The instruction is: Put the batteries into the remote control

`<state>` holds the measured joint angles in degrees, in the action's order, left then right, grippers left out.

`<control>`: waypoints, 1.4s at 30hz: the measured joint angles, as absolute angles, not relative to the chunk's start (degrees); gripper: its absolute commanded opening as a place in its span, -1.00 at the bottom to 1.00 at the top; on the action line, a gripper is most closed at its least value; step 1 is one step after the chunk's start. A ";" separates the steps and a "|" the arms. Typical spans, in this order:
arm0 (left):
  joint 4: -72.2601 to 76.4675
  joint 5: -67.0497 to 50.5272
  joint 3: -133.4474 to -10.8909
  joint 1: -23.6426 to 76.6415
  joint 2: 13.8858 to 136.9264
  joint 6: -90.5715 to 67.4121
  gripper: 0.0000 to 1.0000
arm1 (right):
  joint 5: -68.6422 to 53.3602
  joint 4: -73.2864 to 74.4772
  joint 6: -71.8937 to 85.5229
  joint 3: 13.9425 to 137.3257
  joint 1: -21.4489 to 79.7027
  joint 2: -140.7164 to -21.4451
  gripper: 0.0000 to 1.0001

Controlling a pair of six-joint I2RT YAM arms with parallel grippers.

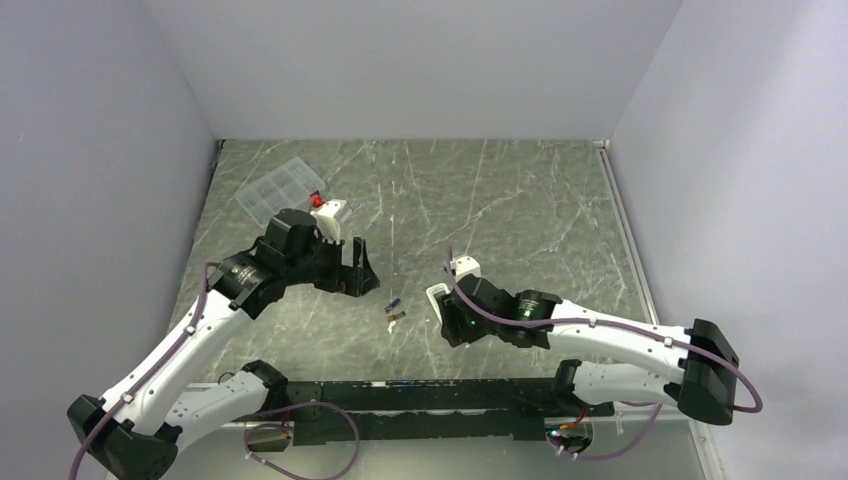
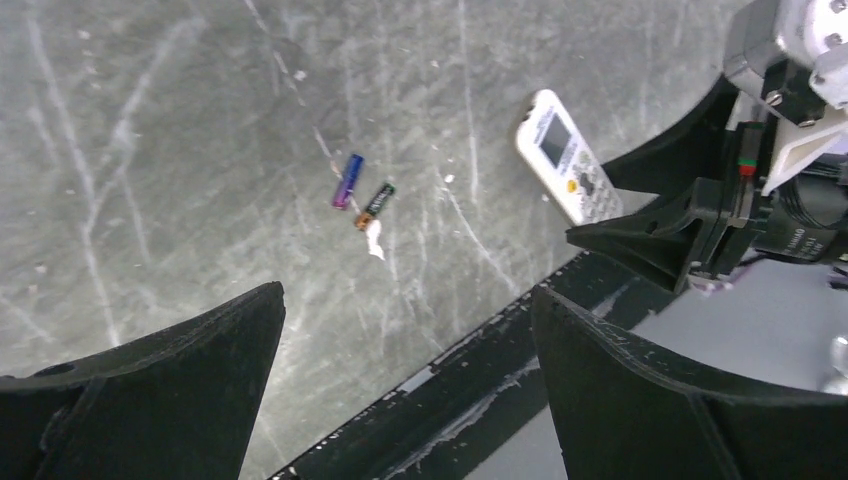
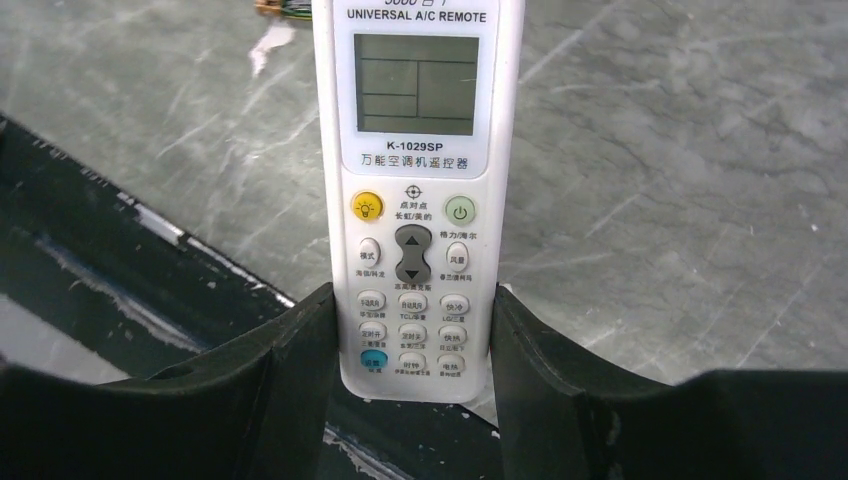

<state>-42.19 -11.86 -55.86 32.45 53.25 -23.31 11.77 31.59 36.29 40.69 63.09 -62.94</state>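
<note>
- I have the right tool (image 3: 410, 310) closed on the remote (image 3: 415, 150), pinching its sides at the button end. The screen end sticks out well past the fingers.
- The remote is near the front edge of the counter (image 1: 520, 200). I can't tell whether it rests on the counter or is lifted.
- The left tool (image 2: 405, 300) is wide open and empty, hanging over the counter.
- The blue-purple battery (image 2: 348, 181) and the dark battery (image 2: 374, 205) lie side by side on the counter between the arms, close but not touching. A pale scrap (image 2: 375, 240) touches the dark battery's near end.
- Risk: the remote's face is toward my wrist camera, so the bay is on the hidden back. I'll have to turn it, and with this end-only pinch it could pivot or slip out.
- Risk: the batteries are tiny, round and close together. A wide finger coming down could nudge one and send it rolling.
- Risk: I could pick up the scrap along with the dark battery.
- Risk: polarity. I can't read the battery ends from here.
</note>
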 measured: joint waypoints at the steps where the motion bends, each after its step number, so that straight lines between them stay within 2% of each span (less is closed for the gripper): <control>1: -42.15 -12.88 -55.86 32.45 53.41 -23.68 0.98 | 11.00 31.18 34.83 40.69 63.09 -62.26 -1.00; 10: -40.10 -24.21 -55.86 32.45 57.04 -28.34 0.98 | 4.08 28.03 23.94 40.69 64.53 -60.99 -1.00; 19: -37.08 -34.26 -53.23 32.42 60.25 -33.28 0.97 | 2.94 23.57 14.39 40.75 70.98 -57.30 -1.00; 29: -33.56 -42.09 -49.98 32.42 60.75 -37.65 0.81 | 4.19 19.90 6.90 40.75 74.54 -55.55 -1.00; 42: -29.61 -47.68 -45.19 32.42 60.34 -41.54 0.35 | 7.66 20.03 4.01 42.85 76.29 -57.14 -1.00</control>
<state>-29.61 -47.68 -45.19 32.42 60.34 -41.54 7.66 20.03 4.01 42.85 76.29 -57.14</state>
